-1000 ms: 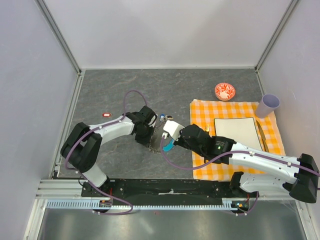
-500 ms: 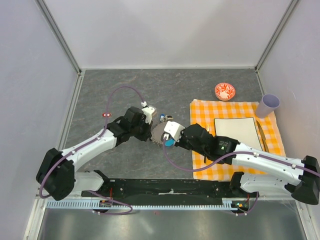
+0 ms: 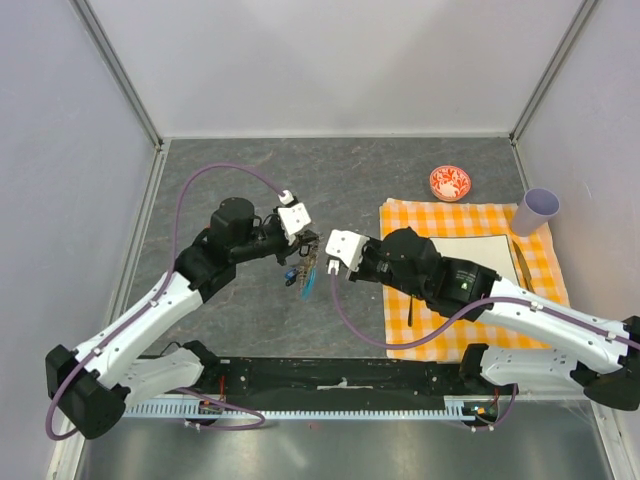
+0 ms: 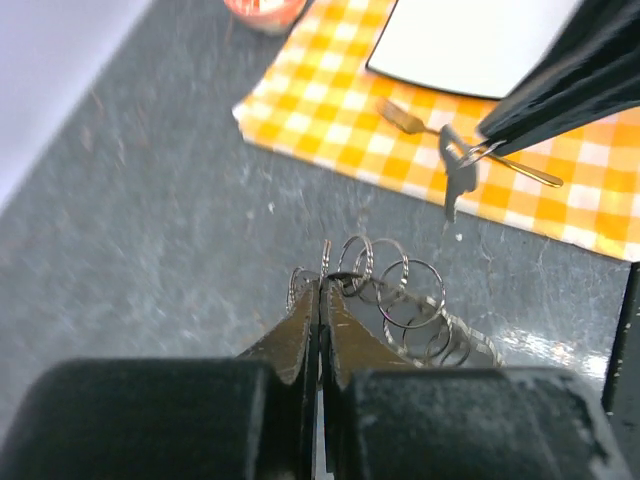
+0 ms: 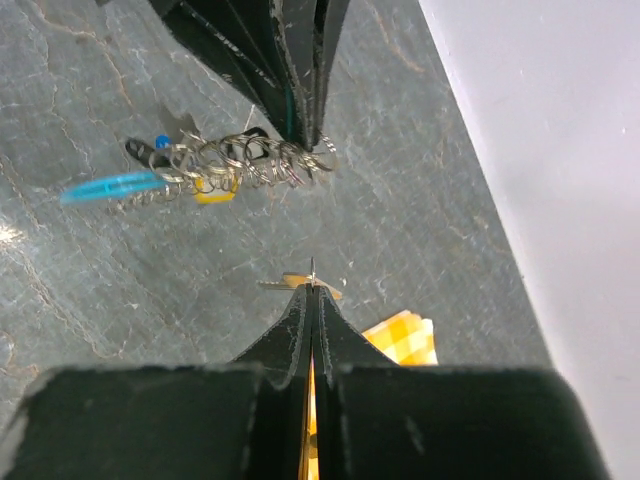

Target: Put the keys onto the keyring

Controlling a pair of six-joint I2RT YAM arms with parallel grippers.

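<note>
The left gripper clamps a link of the limp, light grey-chain keyring with cyan strap, dangling above the dark table, while the right gripper pinches a tiny, slippery-looking metal key by its head.

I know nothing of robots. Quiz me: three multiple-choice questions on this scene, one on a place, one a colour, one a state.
1. The keyring is: A lying loose, B hanging from the right gripper, C hanging from the left gripper.
2. Its strap is: A cyan, B red, C green.
3. The right gripper is: A open, B shut on a key, C shut on the strap.
Answers: C, the chain dangles from that gripper's closed jaws; A, it is bright cyan; B, a key hangs from its closed jaws.
</note>
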